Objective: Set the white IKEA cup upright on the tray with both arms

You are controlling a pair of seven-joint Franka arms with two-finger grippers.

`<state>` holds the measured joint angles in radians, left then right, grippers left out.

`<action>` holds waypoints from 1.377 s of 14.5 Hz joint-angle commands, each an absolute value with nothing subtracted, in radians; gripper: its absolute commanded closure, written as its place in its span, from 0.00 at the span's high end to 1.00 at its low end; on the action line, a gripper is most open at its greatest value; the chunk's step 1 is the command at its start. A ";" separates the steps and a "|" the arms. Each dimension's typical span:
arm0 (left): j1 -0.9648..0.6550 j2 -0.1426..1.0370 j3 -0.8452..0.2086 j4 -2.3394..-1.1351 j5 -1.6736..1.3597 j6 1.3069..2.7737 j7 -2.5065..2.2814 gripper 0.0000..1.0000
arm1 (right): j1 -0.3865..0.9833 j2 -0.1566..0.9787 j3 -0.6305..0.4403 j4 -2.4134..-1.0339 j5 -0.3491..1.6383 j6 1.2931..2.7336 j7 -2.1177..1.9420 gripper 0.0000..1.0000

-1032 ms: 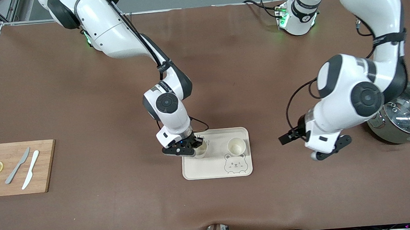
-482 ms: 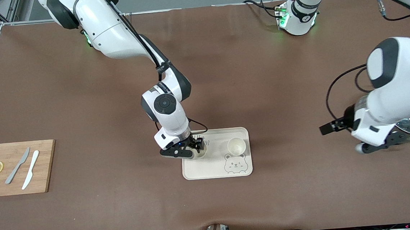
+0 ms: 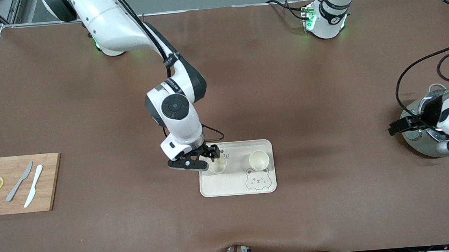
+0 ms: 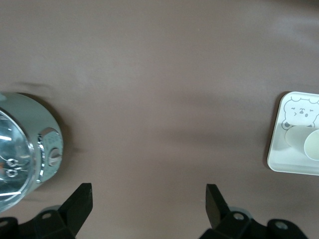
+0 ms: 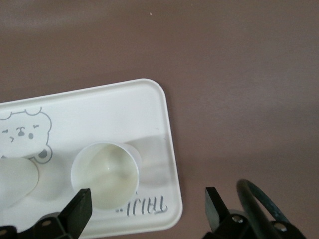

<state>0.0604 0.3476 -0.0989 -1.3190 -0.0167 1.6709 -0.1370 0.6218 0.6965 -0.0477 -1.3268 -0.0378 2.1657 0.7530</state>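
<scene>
White plastic cups (image 3: 218,165) (image 3: 259,160) stand upright on the cream rectangular tray (image 3: 232,186). Right gripper (image 3: 206,159), fingers spread wide, hovers over one cup, not touching. Left gripper (image 4: 148,204), fingers wide, hangs empty beside the steel pot (image 3: 427,143).

Two white cups (image 3: 259,160) upright on cream tray (image 3: 232,184)
</scene>
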 commanded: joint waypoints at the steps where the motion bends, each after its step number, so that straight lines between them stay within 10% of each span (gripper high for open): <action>1: 0.093 0.287 -0.103 -1.342 -0.002 1.664 -0.117 1.00 | 0.609 0.592 -0.038 -1.353 -0.038 2.047 0.721 1.00; 20: 0.097 0.224 -0.110 -1.259 -0.006 1.523 -0.115 1.00 | 0.258 0.130 -0.038 -1.401 0.041 1.457 0.172 1.00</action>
